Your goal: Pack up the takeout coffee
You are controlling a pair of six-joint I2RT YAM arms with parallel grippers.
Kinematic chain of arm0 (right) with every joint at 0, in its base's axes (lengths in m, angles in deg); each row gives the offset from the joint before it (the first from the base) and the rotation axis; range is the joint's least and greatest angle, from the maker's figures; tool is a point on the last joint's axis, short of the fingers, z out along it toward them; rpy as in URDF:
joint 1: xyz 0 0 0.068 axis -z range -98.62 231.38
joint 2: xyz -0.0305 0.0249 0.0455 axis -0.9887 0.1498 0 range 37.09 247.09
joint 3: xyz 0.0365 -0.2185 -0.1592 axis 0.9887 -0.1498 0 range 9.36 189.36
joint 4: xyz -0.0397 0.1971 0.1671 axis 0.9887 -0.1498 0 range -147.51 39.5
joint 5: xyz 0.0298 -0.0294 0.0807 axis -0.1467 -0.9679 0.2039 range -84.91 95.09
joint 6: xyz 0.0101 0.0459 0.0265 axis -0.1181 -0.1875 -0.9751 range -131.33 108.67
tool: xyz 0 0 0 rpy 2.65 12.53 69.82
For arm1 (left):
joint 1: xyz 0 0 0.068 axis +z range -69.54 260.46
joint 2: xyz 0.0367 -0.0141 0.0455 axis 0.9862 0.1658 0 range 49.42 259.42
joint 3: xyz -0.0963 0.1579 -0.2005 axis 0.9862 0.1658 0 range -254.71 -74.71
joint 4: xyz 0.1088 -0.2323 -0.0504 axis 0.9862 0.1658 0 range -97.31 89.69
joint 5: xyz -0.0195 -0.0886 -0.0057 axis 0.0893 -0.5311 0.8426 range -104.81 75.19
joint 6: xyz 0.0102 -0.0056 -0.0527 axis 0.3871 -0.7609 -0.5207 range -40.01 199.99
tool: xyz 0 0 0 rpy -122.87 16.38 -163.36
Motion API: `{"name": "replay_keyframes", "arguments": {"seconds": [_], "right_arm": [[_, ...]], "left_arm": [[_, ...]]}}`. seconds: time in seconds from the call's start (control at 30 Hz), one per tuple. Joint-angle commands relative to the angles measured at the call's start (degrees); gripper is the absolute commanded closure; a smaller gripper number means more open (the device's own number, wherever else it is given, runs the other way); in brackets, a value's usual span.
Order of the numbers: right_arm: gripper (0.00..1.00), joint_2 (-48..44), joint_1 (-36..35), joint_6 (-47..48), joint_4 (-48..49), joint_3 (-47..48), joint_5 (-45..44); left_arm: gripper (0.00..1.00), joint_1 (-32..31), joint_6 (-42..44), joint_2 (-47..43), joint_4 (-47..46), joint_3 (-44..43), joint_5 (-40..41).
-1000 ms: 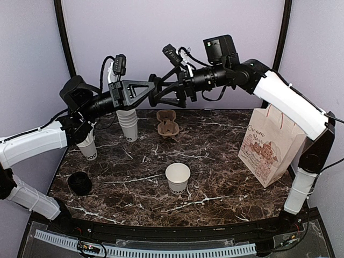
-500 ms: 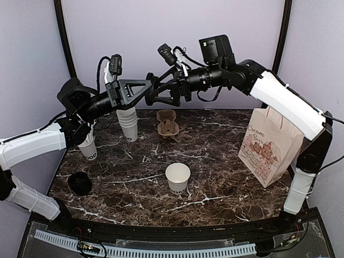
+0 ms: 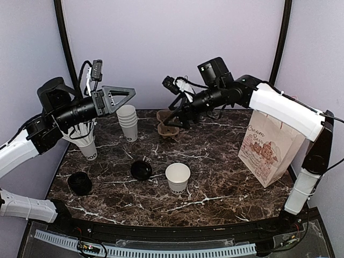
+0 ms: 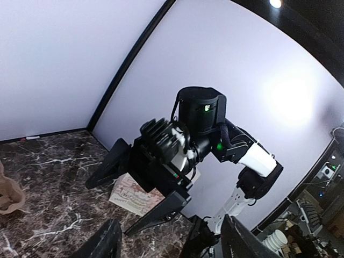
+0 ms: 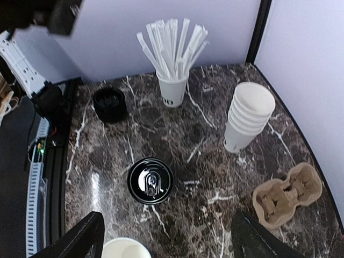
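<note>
Plainly, the cup [image 3: 178, 178] stands well apart from the right tool [image 3: 171, 119].

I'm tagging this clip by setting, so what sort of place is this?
Likely a mock-up of a café counter: a marble-look table holding stacked cups, straws, a carrier and a paper bag.

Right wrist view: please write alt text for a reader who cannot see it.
A black lid lies on the marble table below the open right gripper. Beyond it are a cup of wrapped straws, a stack of white cups and a cardboard carrier.
</note>
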Motion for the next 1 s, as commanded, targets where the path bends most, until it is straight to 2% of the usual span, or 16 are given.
{"name": "replay_keyframes", "arguments": {"seconds": [0.0,0.1,0.2,0.3,0.4,0.47,0.57,0.7,0.8,0.97], "right_arm": [[0.18,-3.52,0.74,5.36,-1.99,-6.33,-4.04],[0.18,-4.27,1.33,4.92,-1.3,-9.6,-4.2],[0.17,-4.93,2.02,4.8,-1.08,-10.98,-4.28],[0.17,-5.83,3.05,4.87,-1.08,-11.54,-4.43],[0.17,-6.78,4.31,5.09,-1.09,-12.7,-4.21],[0.16,-7.32,4.73,5.86,-1.31,-13.36,-3.51],[0.16,-7.37,4.84,6.52,-1.52,-13.79,-4.14],[0.15,-7.06,4.76,6.05,-1.43,-14.06,-3.18],[0.15,-7.55,4.83,6.01,-1.6,-14.4,-2.95],[0.14,-9.14,4.95,7.03,-1.88,-16.31,-4.41]], "left_arm": [[0.34,0.0,9.06,-4.11,14.4,0.74,8.25],[0.37,0.0,9.72,-2.28,18.96,2.72,10.74],[0.45,-0.04,11.18,3.36,29.59,-0.05,12.59],[0.51,-0.27,12.27,7.68,38.72,-2.7,17.78],[0.5,-1.13,12.26,10.9,44.85,-3.55,20.33],[0.49,-2.08,12.06,12.95,47.82,-4.08,22.5],[0.43,-2.78,11.12,16.93,52.61,-5.94,32.02],[0.33,-1.52,7.98,27.19,64.38,-13.79,40.98],[0.28,-0.46,7.39,33.83,68.91,-17.47,40.83],[0.25,0.33,11.25,37.08,65.59,-15.6,36.1]]}}
